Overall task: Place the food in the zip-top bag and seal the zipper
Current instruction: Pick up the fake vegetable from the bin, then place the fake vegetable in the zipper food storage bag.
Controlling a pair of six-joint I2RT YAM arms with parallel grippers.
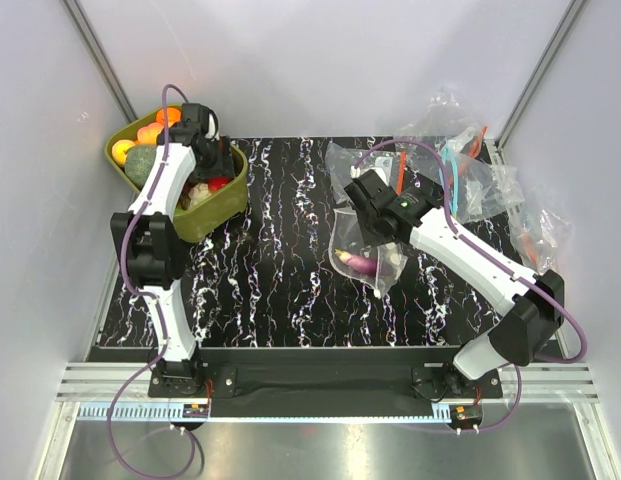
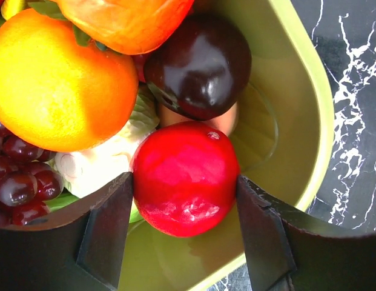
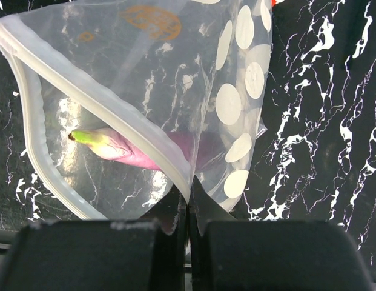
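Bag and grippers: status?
Left gripper pinching red fruit in tub. Right gripper shut on dotted bag rim, mouth open, eggplant inside. Path between looks clear.

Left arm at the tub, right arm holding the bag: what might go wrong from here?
The left fingers sit against the glossy, round red fruit, crowded by other fruit in the green tub; it may slip or drag neighbours out. The right fingers pinch only one edge of the zip-top bag; its mouth may sag, blocking entry beside the eggplant.
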